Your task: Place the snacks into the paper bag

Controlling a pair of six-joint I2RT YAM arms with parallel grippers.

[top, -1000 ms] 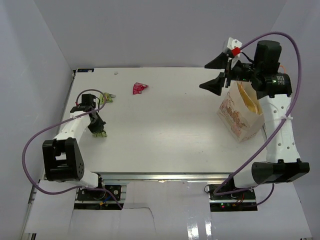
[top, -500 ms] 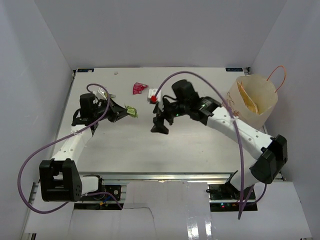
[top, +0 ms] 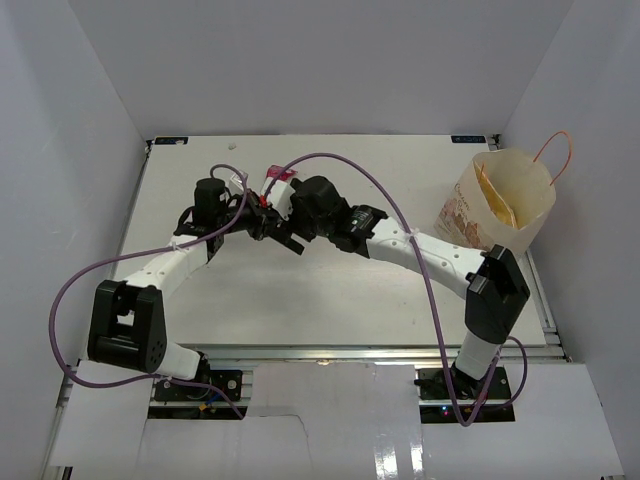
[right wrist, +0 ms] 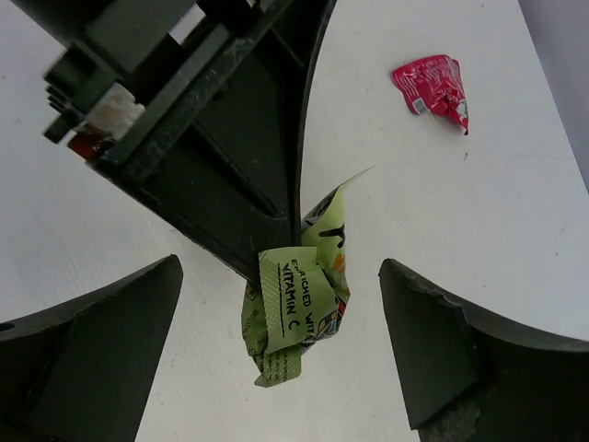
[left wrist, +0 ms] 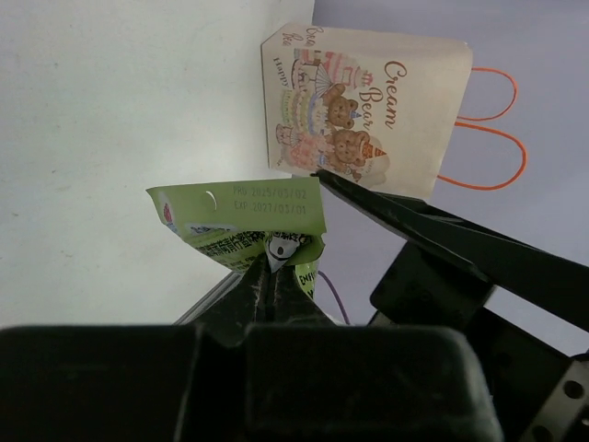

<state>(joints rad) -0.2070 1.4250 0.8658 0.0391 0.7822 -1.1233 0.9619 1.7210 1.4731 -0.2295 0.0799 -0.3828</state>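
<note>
My left gripper (left wrist: 270,267) is shut on the lower edge of a crumpled light green packet (left wrist: 244,230) and holds it up off the table. My right gripper (right wrist: 281,267) faces it, open wide. Its two fingers (right wrist: 101,341) stand on either side of the green packet (right wrist: 299,295) without touching it. In the top view both grippers meet left of centre, the left gripper (top: 250,218) against the right gripper (top: 277,230). A pink wrapper (right wrist: 433,87) lies on the table just beyond them. The paper bag (top: 500,200) stands upright at the far right, its mouth open.
The bag's orange cord handles (top: 556,158) stick up by the right wall. The white table (top: 330,290) is walled at the back and on both sides. The right arm (top: 420,250) stretches across the table's middle, its purple cable looping above.
The right arm has swung from above the paper bag across to the left gripper. The left gripper has lifted the green packet from the table's left side and carried it toward the centre.
</note>
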